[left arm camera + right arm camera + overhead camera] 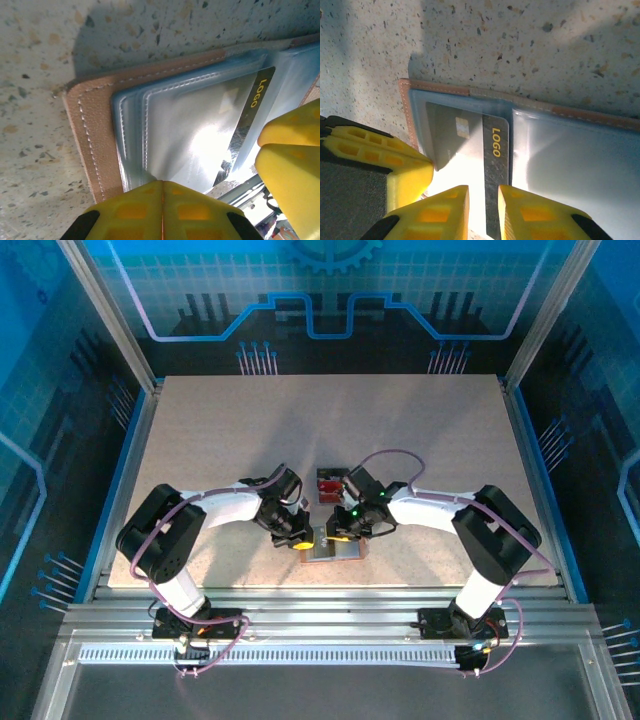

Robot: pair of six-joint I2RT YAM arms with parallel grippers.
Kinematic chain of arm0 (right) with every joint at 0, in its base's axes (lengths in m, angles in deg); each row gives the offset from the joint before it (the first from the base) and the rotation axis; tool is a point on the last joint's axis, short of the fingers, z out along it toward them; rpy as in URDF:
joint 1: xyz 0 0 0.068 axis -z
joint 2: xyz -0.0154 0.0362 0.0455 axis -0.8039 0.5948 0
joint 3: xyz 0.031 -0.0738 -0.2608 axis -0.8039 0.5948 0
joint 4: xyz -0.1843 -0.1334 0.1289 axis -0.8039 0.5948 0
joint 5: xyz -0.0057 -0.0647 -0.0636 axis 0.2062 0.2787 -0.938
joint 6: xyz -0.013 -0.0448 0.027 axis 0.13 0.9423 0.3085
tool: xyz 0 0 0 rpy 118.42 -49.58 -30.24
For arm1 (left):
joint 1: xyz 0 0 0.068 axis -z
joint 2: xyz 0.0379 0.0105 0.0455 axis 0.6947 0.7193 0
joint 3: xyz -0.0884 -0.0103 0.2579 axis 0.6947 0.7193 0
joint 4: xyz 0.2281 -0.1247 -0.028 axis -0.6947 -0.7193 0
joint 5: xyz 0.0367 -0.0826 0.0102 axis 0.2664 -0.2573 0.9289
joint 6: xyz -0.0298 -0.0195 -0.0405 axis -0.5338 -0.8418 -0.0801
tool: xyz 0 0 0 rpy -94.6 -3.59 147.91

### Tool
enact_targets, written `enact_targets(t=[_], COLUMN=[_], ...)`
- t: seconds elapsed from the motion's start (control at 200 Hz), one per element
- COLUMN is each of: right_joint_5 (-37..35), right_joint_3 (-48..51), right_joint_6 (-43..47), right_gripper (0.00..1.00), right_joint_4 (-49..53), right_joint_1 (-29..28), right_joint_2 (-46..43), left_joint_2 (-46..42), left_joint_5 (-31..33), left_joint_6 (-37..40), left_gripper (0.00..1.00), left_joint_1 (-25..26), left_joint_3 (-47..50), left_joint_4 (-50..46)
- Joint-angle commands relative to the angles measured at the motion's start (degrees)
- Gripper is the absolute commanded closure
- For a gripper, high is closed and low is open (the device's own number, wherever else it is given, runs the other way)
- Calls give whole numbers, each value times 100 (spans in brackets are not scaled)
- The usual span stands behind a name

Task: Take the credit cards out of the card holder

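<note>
Closed tight with the left end effector (pixel 162 191) at the open card holder's (pixel 92 130) edge. Narrowly parted with the right end effector (pixel 483 194) over the LOGO credit card (pixel 470 145).

From high behind, the top view looks steeply down over the whole bench (pixel 220 430). Both wrist views face down, very close, sharing the open card holder (pixel 95 125), lower centre of the top frame.

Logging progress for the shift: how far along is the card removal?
Done: the card holder lies open, and at least one red card lies on the table beyond it. In hand: the left end effector, shut, rests on the holder; the right end effector straddles the LOGO card. Left: sliding that card out.
</note>
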Motion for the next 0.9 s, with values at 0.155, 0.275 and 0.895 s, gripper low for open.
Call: enact_targets(t=[0.155,0.275,0.895], right_joint_5=[89,166,541], right_joint_3=[211,246,518], right_joint_6=[38,30,-213], right_gripper=[78,77,79], right_joint_4=[9,-78,-708], right_joint_1=[101,105,157], right_joint_2=[110,122,106], left_joint_2=[89,86,81], left_joint_5=[140,142,134], left_joint_6=[151,156,141], left_gripper=[93,93,93], left_joint_1=[-15,-13,-14], left_joint_3=[14,12,54], left_joint_4=[-247,-247,-203])
